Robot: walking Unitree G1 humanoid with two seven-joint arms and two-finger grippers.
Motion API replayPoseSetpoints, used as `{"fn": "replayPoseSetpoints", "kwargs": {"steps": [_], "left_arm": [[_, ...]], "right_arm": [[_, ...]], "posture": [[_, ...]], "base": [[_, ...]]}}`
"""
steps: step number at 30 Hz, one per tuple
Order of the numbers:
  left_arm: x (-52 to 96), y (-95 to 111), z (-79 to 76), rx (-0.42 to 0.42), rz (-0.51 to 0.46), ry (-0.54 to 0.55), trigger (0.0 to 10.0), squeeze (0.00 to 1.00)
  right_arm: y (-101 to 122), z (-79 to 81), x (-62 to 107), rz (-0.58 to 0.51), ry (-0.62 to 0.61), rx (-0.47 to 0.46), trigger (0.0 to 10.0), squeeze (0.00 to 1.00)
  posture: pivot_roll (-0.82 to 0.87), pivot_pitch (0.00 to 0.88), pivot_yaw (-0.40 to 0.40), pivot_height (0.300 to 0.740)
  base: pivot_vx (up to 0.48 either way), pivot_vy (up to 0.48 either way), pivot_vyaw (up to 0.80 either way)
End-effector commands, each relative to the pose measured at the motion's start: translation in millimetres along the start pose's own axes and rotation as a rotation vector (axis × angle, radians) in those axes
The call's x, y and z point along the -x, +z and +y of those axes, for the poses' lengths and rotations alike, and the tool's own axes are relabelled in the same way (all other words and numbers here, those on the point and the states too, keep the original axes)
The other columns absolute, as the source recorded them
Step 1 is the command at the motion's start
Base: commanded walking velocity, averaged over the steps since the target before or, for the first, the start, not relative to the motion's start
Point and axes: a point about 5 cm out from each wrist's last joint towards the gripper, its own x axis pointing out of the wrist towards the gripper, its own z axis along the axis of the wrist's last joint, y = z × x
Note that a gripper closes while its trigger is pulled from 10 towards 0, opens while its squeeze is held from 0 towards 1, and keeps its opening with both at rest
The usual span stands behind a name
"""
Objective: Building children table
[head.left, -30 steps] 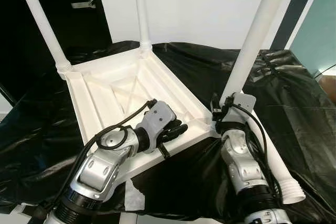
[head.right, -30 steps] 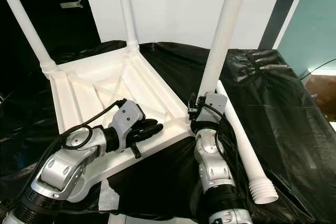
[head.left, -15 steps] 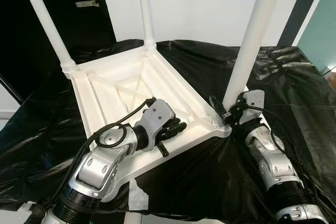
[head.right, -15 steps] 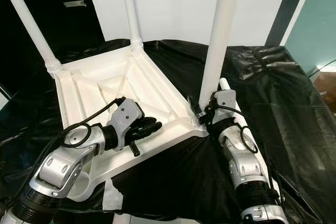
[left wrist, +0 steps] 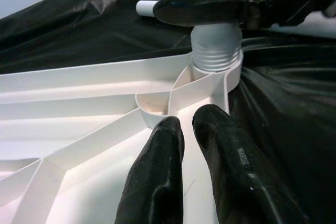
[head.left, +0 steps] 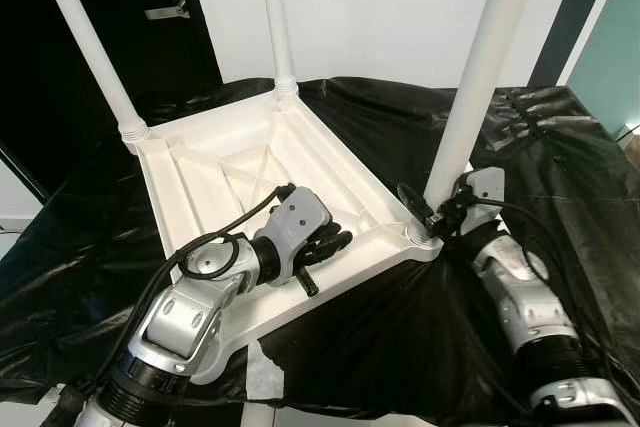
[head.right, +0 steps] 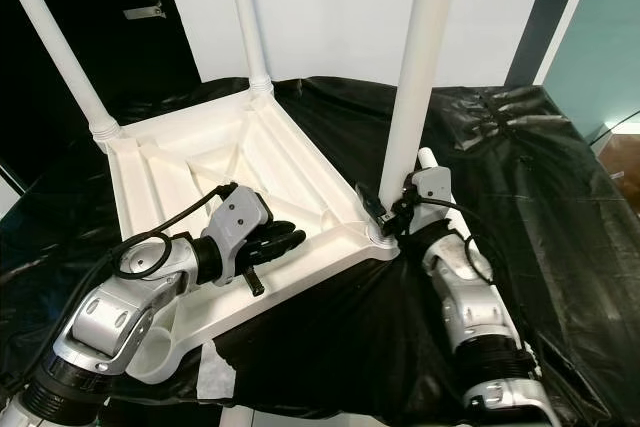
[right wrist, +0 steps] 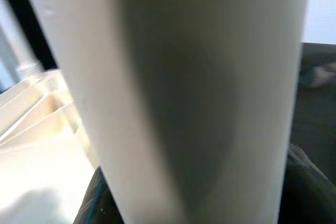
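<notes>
We pinch the upright white plastic leg [head.left: 478, 82] just above its socket with right gripper [head.right: 392, 209] fingers (left gripper [head.left: 325, 244] fingers together, hovering over the upturned white tabletop [head.left: 200, 177]).

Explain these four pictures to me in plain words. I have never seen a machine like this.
It is a humanoid robot with two silver arms ending in black two-fingered grippers. The two wide pictures come from its head cameras; the close-ups come from cameras on its wrists. On a surface covered in black plastic sheeting lies an upside-down white plastic table top with three legs standing up from its corners. The right gripper is clamped around the base of the nearest leg, at its corner socket. The left gripper, fingers nearly together, hovers over the table top's ribbed underside. Another leg lies on the sheeting behind the right arm.
</notes>
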Motion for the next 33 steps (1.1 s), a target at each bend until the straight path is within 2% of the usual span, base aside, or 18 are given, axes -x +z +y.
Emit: {"fn": "replayPoseSetpoints", "kwargs": {"steps": [1,6,11,16,20,25,27,28,29,32,33], "left_arm": [[1.9,-1,4.5,0.008,0.003,0.03,10.0,0.0],[2.5,-3,4.7,0.01,0.004,0.027,10.0,0.0],[1.9,-3,5.0,0.011,0.004,0.025,10.0,0.0],[-1.7,-2,5.0,0.013,-0.005,0.035,10.0,0.0],[-2.5,-1,4.7,0.017,-0.007,0.039,10.0,0.0],[-4.5,0,4.5,0.015,-0.008,0.038,10.0,0.0],[-4.5,0,4.5,0.015,-0.008,0.038,10.0,0.0],[-4.3,0,5.4,0.014,-0.009,0.041,10.0,0.0],[-4.3,0,5.4,0.014,-0.009,0.041,10.0,0.0],[-4.0,1,5.4,0.015,-0.013,0.042,10.0,0.0],[-4.0,1,5.4,0.015,-0.013,0.042,10.0,0.0]], "right_arm": [[-39,1.5,14.3,0.196,-0.113,-0.048,10.0,0.0],[-36,14.0,7.9,0.193,-0.251,-0.031,10.0,0.0],[-37,19.8,6.1,0.2,-0.315,-0.042,10.0,0.0],[-37,29.0,8.3,0.182,-0.475,-0.11,10.0,0.0],[-37,34.6,7.9,0.177,-0.456,-0.134,10.0,0.0],[-18,30.5,5.3,0.088,-0.45,-0.047,10.0,0.0],[-18,30.5,5.3,0.088,-0.45,-0.047,10.0,0.0],[-7,27.5,3.3,0.045,-0.452,-0.017,10.0,0.0],[-7,27.5,3.3,0.045,-0.452,-0.017,10.0,0.0],[21,25.4,-4.4,-0.062,-0.445,-0.003,10.0,0.0],[21,25.4,-4.4,-0.062,-0.445,-0.003,10.0,0.0]], "posture": [[-0.02,0.0,0.03,0.74],[-0.02,0.0,0.028,0.74],[-0.03,0.0,0.023,0.74],[-0.03,0.0,0.011,0.74],[-0.03,0.0,0.015,0.74],[-0.03,0.0,0.012,0.74],[-0.03,0.0,0.012,0.74],[-0.04,0.0,0.013,0.74],[-0.04,0.0,0.013,0.74],[-0.04,0.0,0.016,0.74],[-0.04,0.0,0.016,0.74]], "base": [[0.0,0.0,0.0],[0.0,0.0,0.0],[0.0,0.0,0.0],[0.0,0.0,0.0],[0.0,0.0,0.0],[0.0,0.0,0.0],[0.0,0.0,0.0],[0.0,0.0,0.0],[0.0,0.0,0.0],[0.0,0.0,0.0],[0.0,0.0,0.0]]}}
